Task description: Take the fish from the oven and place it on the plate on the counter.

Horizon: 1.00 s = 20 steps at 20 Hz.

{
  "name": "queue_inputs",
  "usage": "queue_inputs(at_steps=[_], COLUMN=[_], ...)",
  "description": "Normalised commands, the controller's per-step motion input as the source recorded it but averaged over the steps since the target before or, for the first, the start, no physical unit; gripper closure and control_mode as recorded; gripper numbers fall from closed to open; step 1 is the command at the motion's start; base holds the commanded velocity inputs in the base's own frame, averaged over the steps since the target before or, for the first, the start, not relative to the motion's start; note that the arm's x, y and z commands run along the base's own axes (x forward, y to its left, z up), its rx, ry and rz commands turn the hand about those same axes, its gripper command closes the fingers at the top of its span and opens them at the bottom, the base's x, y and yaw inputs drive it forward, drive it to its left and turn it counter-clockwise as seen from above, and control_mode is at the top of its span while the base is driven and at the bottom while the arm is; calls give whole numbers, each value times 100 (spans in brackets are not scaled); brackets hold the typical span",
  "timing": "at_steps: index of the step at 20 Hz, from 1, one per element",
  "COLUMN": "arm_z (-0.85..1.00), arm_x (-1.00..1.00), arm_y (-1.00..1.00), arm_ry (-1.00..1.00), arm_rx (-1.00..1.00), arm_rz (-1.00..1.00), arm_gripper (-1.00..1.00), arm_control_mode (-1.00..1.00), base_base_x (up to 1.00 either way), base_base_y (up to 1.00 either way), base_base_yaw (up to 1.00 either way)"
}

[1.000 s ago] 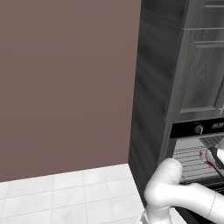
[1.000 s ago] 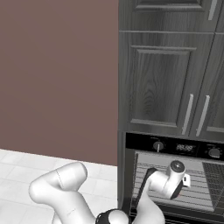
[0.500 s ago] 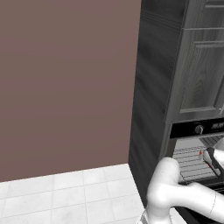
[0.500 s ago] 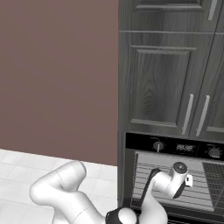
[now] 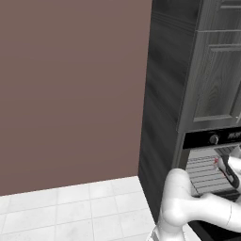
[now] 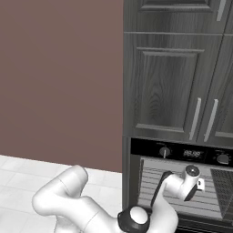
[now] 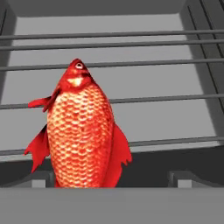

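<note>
In the hand view the fish (image 7: 81,131) is seen large at centre left, lying on the grey wire rack (image 7: 144,65) inside the oven (image 6: 182,154), head toward the top of the frame. The gripper (image 7: 109,181) is spread wide, its two dark fingertips (image 7: 37,179) showing at the bottom edge either side of the fish's tail end; whether they touch it cannot be told. In the right base view the hand is placed at the lower right, before the oven opening beneath the dark cabinets (image 6: 168,82).
</note>
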Motion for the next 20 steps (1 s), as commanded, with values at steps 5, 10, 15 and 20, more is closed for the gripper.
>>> queue_inputs(at_steps=[5, 10, 15, 20], arm_z=[-20, -46, -58, -24], arm_x=[-23, -46, -48, -8], arm_y=[0, 0, 0, 18], arm_ry=[0, -3, -7, -8], arm_rx=[0, -7, -9, -5], arm_rz=[0, 0, 0, 0], arm_gripper=[-100, -100, -100, -100], arm_control_mode=[-100, -100, -100, -100], base_base_x=[0, 0, 0, 0], base_base_y=[0, 0, 0, 0], base_base_yaw=[0, 0, 0, 0])
